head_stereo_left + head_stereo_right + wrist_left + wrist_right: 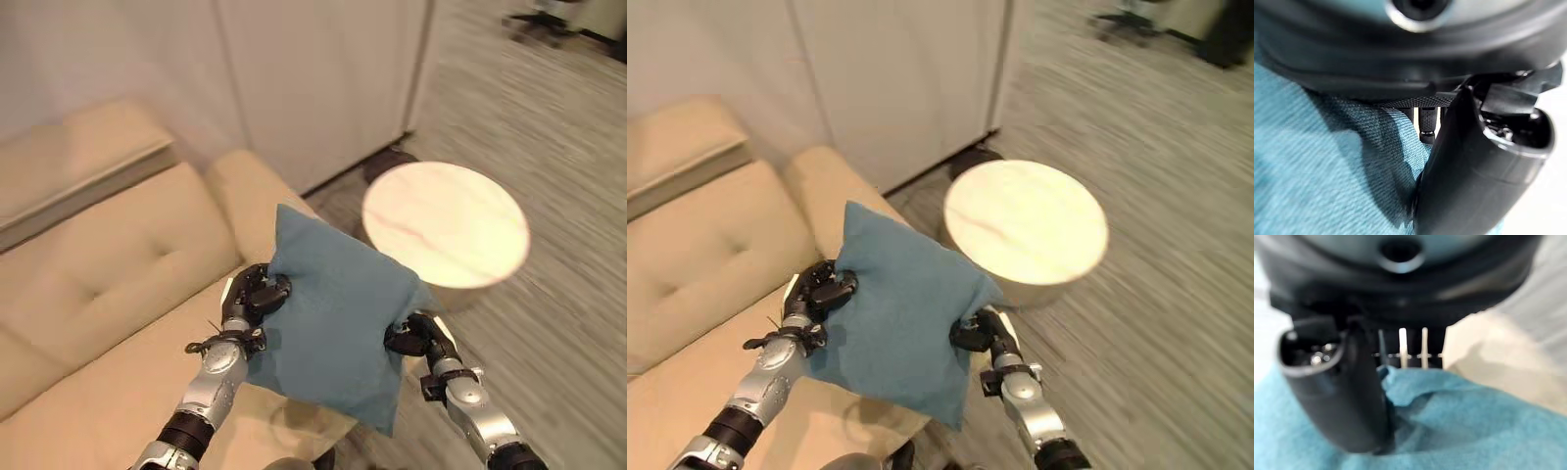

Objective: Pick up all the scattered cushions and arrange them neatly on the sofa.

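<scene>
**Blue cushion held in both hands above the sofa's end**

The beige sofa (108, 284) is seen at the left, its tufted seat and rounded armrest running toward a white wall. A round pale table (446, 223) stands on the grey striped floor (568, 127) just beside the armrest, so the space between the two is narrow and the load is kept over the sofa side.

The blue cushion (333, 323) is carried in the air, tilted with one corner up and one corner hanging down, over the front edge of the seat. It is gripped at two opposite edges, which keeps the soft body spread flat and not folded, presumably so that it can be laid squarely.

The left hand (257, 294) is closed on the cushion's left edge; in its wrist view the thumb is seen pressed into the teal weave with fingers behind the cloth. The right hand (416, 335) is likewise clamped on the right edge, thumb over the fabric and fingers curled beneath.
</scene>
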